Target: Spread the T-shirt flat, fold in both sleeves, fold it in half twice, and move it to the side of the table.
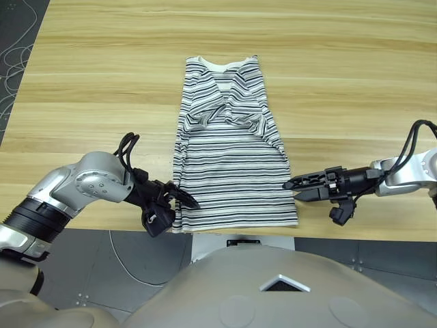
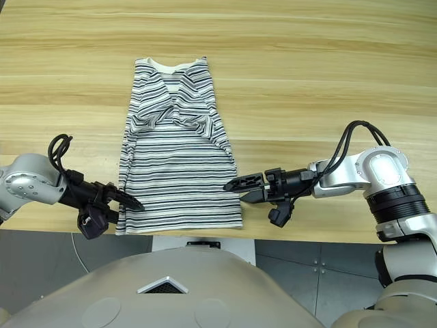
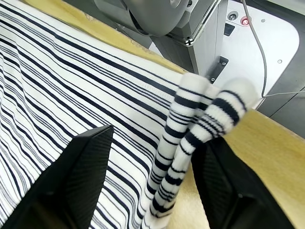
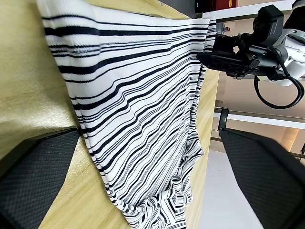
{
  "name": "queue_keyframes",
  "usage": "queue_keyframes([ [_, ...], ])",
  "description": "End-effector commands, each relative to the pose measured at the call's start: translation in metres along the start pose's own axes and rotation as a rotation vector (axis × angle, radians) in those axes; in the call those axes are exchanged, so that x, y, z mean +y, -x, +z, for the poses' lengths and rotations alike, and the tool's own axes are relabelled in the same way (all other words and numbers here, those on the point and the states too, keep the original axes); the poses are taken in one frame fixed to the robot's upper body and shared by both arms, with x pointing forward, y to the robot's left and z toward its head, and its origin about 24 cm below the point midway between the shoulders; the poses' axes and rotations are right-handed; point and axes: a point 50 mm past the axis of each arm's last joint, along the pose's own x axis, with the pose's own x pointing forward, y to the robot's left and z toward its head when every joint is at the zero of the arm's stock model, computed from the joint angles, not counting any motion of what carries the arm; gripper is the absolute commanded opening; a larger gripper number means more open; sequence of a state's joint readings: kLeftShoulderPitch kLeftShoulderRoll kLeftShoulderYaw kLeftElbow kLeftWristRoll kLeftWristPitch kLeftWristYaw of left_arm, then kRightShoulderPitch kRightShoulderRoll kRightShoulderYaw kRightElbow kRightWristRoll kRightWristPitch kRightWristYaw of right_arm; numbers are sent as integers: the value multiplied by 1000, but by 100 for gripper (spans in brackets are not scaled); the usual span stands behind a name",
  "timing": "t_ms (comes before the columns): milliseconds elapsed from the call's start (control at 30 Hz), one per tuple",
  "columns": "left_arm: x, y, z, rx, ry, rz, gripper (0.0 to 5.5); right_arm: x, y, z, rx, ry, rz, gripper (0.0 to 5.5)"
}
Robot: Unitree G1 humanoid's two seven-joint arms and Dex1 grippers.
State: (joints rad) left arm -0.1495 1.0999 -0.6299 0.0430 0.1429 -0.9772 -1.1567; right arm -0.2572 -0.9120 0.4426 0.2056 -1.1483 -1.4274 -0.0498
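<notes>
One T-shirt (image 1: 232, 160), long axis front-to-back, collar far, left gripper (image 1: 186, 199) and right gripper (image 1: 293, 189) parted at hem corners

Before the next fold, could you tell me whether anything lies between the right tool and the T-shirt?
Nothing visible does: the right tool sits on the bare table, its tips right at the T-shirt near its lower right corner.

Lower left of the frame, my left gripper (image 1: 188, 200) covers some shirt (image 1: 232, 171) edge; wrist views crop the shirt.
</notes>
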Motion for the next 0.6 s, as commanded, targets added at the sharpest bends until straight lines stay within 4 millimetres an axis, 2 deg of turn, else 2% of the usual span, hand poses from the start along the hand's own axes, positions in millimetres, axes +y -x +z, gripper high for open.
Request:
queue_keyframes([
  [33,-14,-9,-4,-4,15,-31,284,18,-10,7,-23,-44,102,547],
  [167,-25,-11,-3,-12,9,-34,284,19,-14,7,-27,-49,96,547],
  [400,-44,-27,-8,-19,9,-31,284,18,-23,8,-49,-48,73,547],
  [467,-37,-24,-10,-13,-6,-19,284,18,-24,9,-54,-58,68,547],
  [600,-5,-11,-6,-2,-53,17,284,17,-24,17,-84,-75,51,547],
])
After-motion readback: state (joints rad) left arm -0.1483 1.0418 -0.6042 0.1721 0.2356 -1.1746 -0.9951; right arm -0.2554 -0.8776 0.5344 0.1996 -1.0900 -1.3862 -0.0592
